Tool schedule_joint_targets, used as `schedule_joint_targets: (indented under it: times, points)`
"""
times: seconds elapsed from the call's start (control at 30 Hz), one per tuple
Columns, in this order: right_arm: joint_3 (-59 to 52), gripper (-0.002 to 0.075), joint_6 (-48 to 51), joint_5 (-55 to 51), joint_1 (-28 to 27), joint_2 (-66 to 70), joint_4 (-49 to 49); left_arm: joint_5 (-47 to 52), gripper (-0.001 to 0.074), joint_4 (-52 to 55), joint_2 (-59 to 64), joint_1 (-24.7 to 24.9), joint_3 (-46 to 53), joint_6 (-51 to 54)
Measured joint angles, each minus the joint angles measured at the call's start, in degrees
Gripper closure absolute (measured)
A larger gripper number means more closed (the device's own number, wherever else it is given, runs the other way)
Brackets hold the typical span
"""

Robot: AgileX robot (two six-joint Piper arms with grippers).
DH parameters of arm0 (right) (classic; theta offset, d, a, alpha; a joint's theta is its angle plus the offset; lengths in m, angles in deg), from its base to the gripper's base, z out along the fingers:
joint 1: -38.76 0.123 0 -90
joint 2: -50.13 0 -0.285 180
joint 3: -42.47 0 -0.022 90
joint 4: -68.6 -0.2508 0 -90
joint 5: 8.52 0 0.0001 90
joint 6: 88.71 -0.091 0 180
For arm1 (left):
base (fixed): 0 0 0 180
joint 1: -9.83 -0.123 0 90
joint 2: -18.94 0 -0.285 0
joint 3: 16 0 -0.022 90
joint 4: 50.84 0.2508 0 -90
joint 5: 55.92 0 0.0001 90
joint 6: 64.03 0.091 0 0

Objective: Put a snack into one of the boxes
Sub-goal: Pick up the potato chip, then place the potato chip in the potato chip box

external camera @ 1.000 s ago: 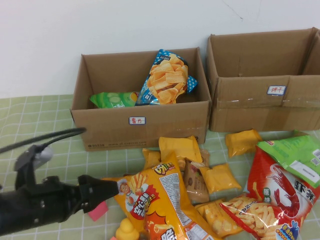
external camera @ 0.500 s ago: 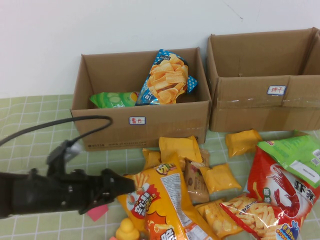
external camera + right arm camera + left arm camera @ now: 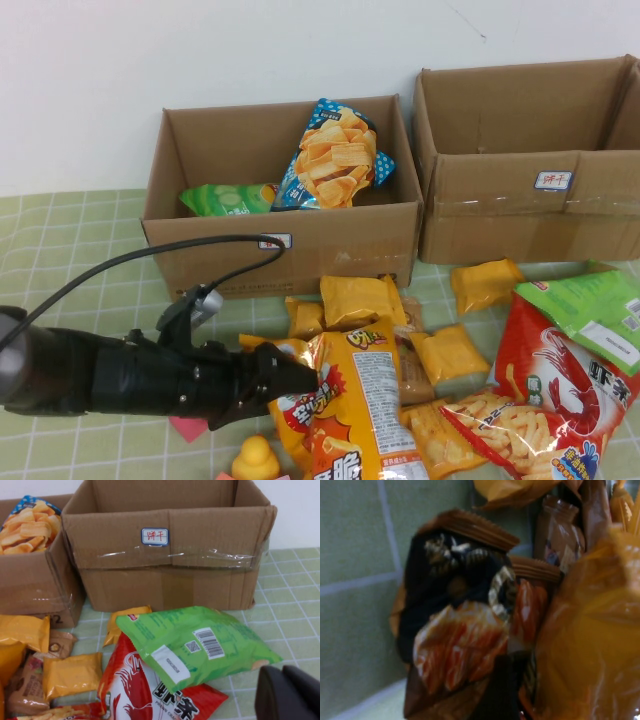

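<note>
Two brown boxes stand at the back: the left box (image 3: 300,245) holds a blue-and-orange chip bag (image 3: 335,155) and a green bag (image 3: 228,198). The right box (image 3: 500,210) shows no snack inside. Loose snacks lie in front of them. My left gripper (image 3: 300,380) reaches in low from the left, open, its tip against the edge of a large orange chip bag (image 3: 355,410). The left wrist view is filled by that orange bag (image 3: 590,630) and a brown snack pack (image 3: 460,630). My right gripper (image 3: 282,676) is shut and empty, beside a green bag (image 3: 195,640), before the right box (image 3: 175,580).
Small yellow packs (image 3: 360,298) (image 3: 485,282), a red shrimp-cracker bag (image 3: 555,380) and a green bag (image 3: 595,315) crowd the table's middle and right. A yellow duck (image 3: 255,460) and a pink piece (image 3: 190,428) lie under my left arm. Its cable (image 3: 200,250) loops before the left box.
My left arm has reached to the right into the large orange bag, shoving it right and lifting its near edge. The boxes and the snacks in them have not moved, but the small packs beside the orange bag have shifted slightly right.
</note>
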Motion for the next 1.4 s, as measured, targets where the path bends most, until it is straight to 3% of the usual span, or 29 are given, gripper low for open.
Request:
schedule_joint_targets:
  times: [0.13, 0.37, 0.43, 0.7, 1.03, 1.4]
  points:
    - [0.0, 0.0728, 0.0, 0.1, 0.0, 0.0, 0.0, 1.9, 0.0219, 0.0, 0.7, 0.1, -0.2, 0.0]
    - [0.0, 0.0728, -0.1, 0.2, 0.0, 0.0, -0.1, 5.4, 0.0566, 0.0, 0.7, 0.2, -0.2, 0.0]
    - [0.0, 0.0728, -0.2, 0.2, 0.0, 0.0, -0.1, 6.7, 0.0631, 0.0, 0.7, 0.2, -0.3, 0.0]
    - [-1.8, 0.0728, -0.2, 1.3, 0.0, 0.0, -0.1, 14.2, 0.0694, 0.4, 0.9, 0.2, -2.7, -1.7]
    - [-2.2, 0.0728, -0.1, 2.7, 0.0, 0.0, -0.1, 21.1, 0.0704, 0.9, 1.0, 0.2, -8.5, -6.7]
    - [-2.2, 0.0728, -0.1, 2.8, 0.0, 0.0, -0.1, 22.0, 0.0706, 2.1, -0.4, 0.2, -26.4, -14.6]
